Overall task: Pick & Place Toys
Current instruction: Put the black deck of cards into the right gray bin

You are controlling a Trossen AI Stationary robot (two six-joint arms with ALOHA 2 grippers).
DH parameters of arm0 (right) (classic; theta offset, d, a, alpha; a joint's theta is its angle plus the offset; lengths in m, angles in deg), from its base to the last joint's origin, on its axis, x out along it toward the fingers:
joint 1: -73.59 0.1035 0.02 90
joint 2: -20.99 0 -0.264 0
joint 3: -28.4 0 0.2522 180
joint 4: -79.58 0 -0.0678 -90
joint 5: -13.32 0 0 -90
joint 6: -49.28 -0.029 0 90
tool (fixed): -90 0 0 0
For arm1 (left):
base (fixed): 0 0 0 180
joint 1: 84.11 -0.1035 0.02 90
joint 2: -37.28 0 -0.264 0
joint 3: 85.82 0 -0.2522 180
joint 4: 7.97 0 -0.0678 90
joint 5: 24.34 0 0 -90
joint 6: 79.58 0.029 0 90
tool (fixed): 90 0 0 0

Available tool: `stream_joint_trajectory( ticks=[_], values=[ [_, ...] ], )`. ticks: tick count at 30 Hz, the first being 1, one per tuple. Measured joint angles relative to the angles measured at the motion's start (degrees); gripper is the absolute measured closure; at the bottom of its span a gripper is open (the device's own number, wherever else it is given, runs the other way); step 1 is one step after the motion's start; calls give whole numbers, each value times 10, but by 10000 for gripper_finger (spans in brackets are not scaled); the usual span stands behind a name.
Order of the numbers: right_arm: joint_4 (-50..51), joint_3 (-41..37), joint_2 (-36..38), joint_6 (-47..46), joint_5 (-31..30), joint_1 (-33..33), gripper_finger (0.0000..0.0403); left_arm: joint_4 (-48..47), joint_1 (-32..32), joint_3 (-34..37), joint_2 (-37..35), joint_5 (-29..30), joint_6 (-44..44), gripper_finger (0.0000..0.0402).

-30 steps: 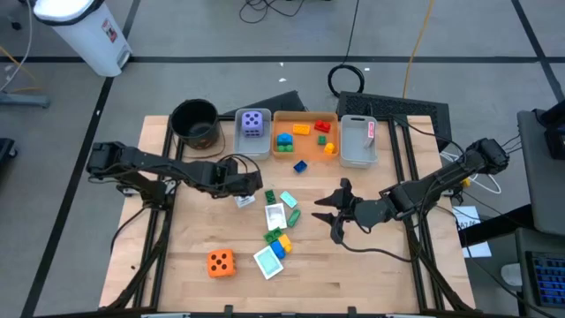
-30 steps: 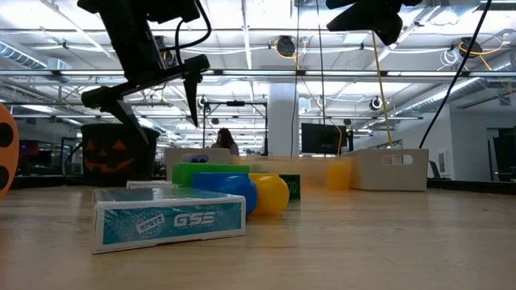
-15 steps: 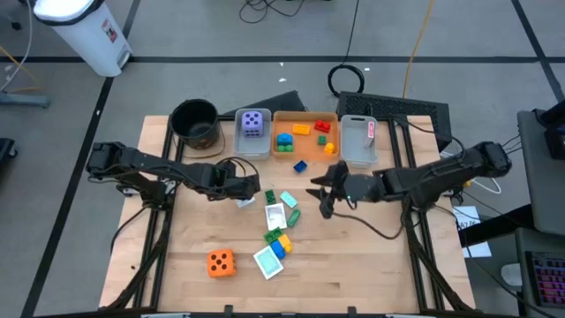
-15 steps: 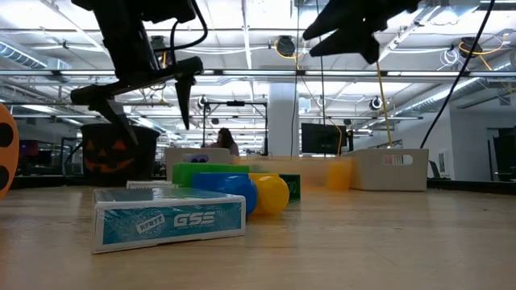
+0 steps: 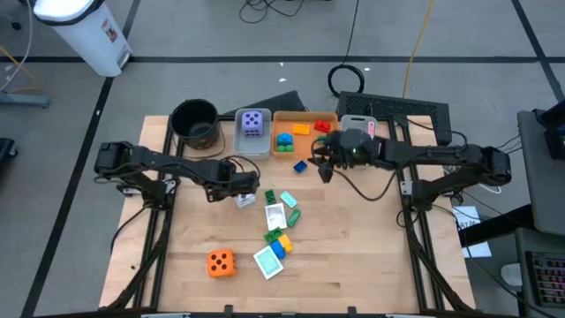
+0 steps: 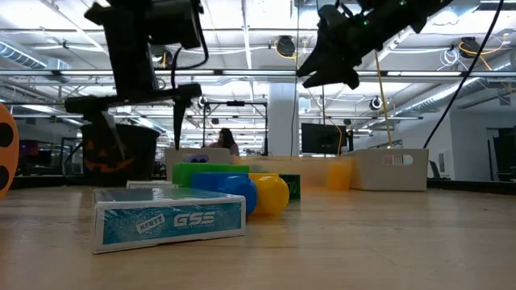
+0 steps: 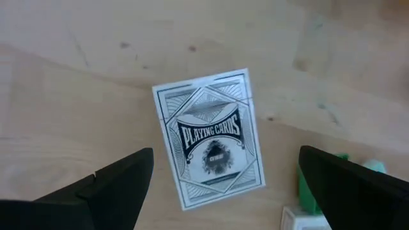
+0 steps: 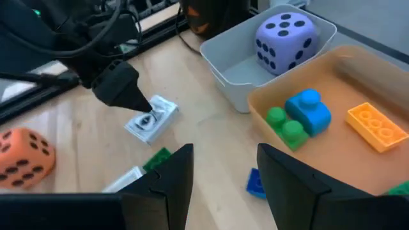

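The left gripper [image 7: 220,185] is hovering wide open over the white card box [image 7: 213,137] lying flat on the table [image 5: 371,256]; it should be dropping squarely astride the box's narrow sides; the right gripper [image 8: 220,176], part-open and empty, is hanging by the orange bin [image 8: 358,76].

Right gripper [image 5: 324,164] has swung toward the orange bin [image 5: 305,117] — apparently empty.

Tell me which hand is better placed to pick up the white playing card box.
Left. The left hand hangs open right over the white card box, fingers either side. The right hand is off by the orange bin.
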Motion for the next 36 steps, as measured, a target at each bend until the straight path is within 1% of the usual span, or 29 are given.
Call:
stream_joint_trajectory(
  ticks=[2,5,8,14,17,21,29,33,36],
  values=[
    [6,0,0,29,31,-18,241,9,-6,0,18,-12,-18,5],
    [26,0,0,68,87,-41,241,26,-11,0,41,-48,-59,5],
    [59,0,0,101,134,-56,241,57,-11,0,63,-64,-92,5],
    [118,0,0,156,149,-59,241,99,-11,0,98,-80,-140,5],
    [134,0,0,174,153,-59,241,103,-11,-1,102,-93,-156,5],
    [142,0,0,184,152,-59,241,100,-14,-1,102,-93,-181,5],
    [143,0,0,194,152,-58,241,114,-26,0,102,-86,-180,5],
    [144,0,0,196,152,-58,241,96,-42,0,102,-125,-144,5],
    [143,0,0,196,152,-58,241,74,-54,-1,102,-155,-133,5]
  ],
)
